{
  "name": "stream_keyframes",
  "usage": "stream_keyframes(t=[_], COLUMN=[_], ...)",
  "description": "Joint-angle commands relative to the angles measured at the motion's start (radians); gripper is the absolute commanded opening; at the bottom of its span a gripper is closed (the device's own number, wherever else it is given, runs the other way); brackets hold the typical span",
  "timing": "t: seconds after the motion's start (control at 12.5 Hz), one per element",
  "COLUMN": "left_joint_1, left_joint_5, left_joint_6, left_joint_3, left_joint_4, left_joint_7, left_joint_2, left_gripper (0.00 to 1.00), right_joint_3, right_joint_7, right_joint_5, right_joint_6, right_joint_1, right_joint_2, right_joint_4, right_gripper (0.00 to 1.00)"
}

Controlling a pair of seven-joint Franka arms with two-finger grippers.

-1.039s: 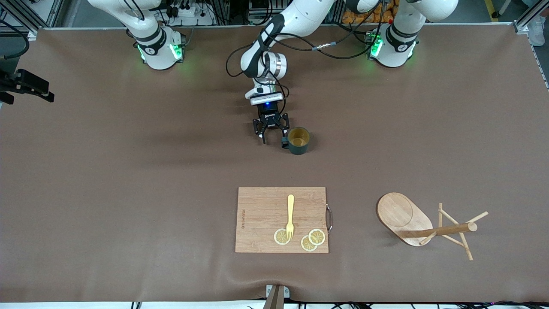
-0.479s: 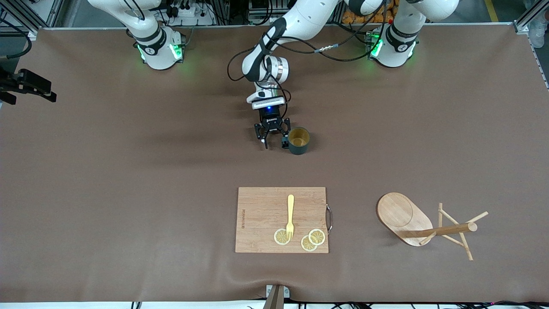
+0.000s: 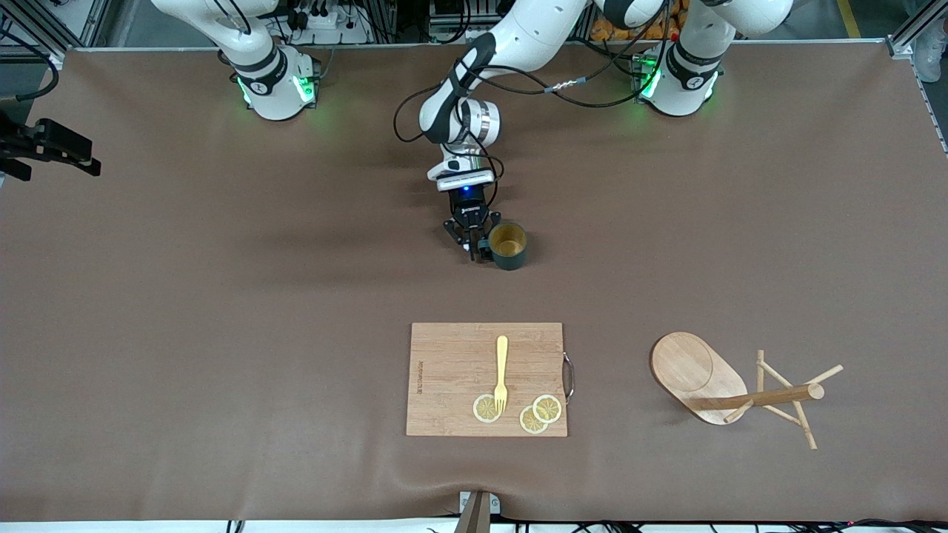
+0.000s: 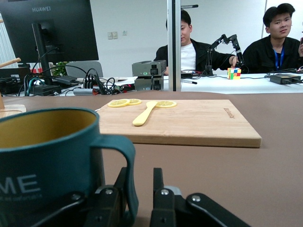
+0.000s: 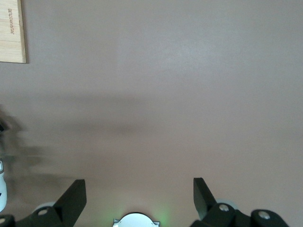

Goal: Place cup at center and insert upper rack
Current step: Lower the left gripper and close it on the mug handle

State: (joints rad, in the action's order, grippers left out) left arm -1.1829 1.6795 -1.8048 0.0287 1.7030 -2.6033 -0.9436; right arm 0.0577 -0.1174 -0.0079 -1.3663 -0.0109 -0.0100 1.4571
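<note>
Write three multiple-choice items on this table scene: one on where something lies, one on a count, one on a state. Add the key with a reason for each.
1. Where does the yellow fork lie?
A. on the cutting board
B. in the cup
C. on the bare table

2. How many lemon slices are on the board?
A. one
B. three
C. five

3. How does the upper rack stand?
A. upright on its base
B. tipped on its side
C. hung with the cup

Key:
1 A, the fork rests on the wood with its tines at a slice.
2 B, three rounds show in the front view.
3 A, its post stands up from its base, while the left tool closes on the handle of the cup.
</note>
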Motion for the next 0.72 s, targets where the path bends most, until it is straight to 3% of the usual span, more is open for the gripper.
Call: stream_keyframes(t=[0.0, 0.4, 0.64], left_joint_1=[0.009, 0.017, 0.019], left_joint_5=[-0.018, -0.070, -0.151], left_joint_6=[-0.008, -0.008, -0.030], left_joint_3=[0.007, 0.013, 0.022], left_joint_4=[0.033, 0.029, 0.020], left_joint_7=[-0.027, -0.021, 0.046], left_joint_2=[0.028, 0.048, 0.112], left_gripper=[0.00, 0.00, 0.00], right_joint_3=[0.001, 0.002, 0.002], right_joint_7=[-0.005, -0.005, -0.005], right_joint_5=[0.006, 0.006, 0.006], right_joint_6=[0.004, 0.007, 0.007], right_joint_1=[-0.001, -0.003, -0.001], right_joint_2=[0.018, 0.018, 0.018], right_joint_4=[0.012, 0.014, 0.014], right_gripper=[1.00, 1.00, 1.00])
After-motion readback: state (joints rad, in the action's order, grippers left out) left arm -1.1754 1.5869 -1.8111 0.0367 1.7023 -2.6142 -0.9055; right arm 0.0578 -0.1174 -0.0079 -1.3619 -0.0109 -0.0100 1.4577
